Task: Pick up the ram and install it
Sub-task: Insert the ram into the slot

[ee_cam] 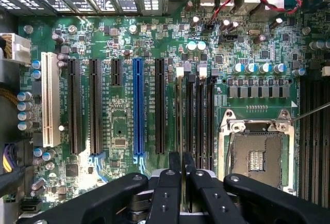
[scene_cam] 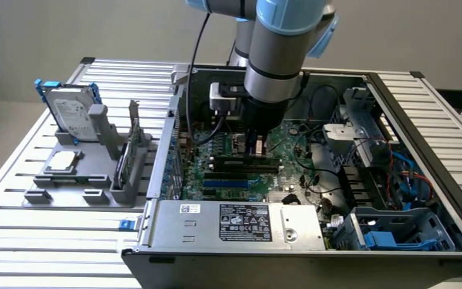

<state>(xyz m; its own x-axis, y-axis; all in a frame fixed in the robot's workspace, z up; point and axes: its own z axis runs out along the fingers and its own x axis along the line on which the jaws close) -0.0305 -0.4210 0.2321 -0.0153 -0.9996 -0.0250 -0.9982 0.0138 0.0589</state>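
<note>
Arm reaches down into the open PC case (scene_cam: 423, 150) on the slatted tabletop (scene_cam: 46, 241). Pincer (scene_cam: 252, 146) is low over the motherboard (scene_cam: 295, 150), at the bank of black memory slots.

Wrist view: pincer (ee_cam: 182, 170) fingers (ee_cam: 169, 193) are drawn close together, clamped on the ram (ee_cam: 178, 115), which is seen edge-on as a thin strip running away from the fingertips. The ram stands upright in line with the first of the memory slots (ee_cam: 202, 121), the one nearest the expansion slots; its far end is by the white latch (ee_cam: 180, 71). Cannot tell whether it is fully seated or only resting in the slot mouth.

Blue slot (ee_cam: 138, 108) and white slot (ee_cam: 50, 100) lie parallel to the ram. CPU socket (ee_cam: 256, 154) sits open, just beside the memory slots on the other side.

Exterior view: grey parts holder (scene_cam: 82, 174) stands on the tabletop to the exterior view's left of the case, carrying the hard drive (scene_cam: 70, 114) upright and a small square chip (scene_cam: 62, 159) lying flat.
</note>
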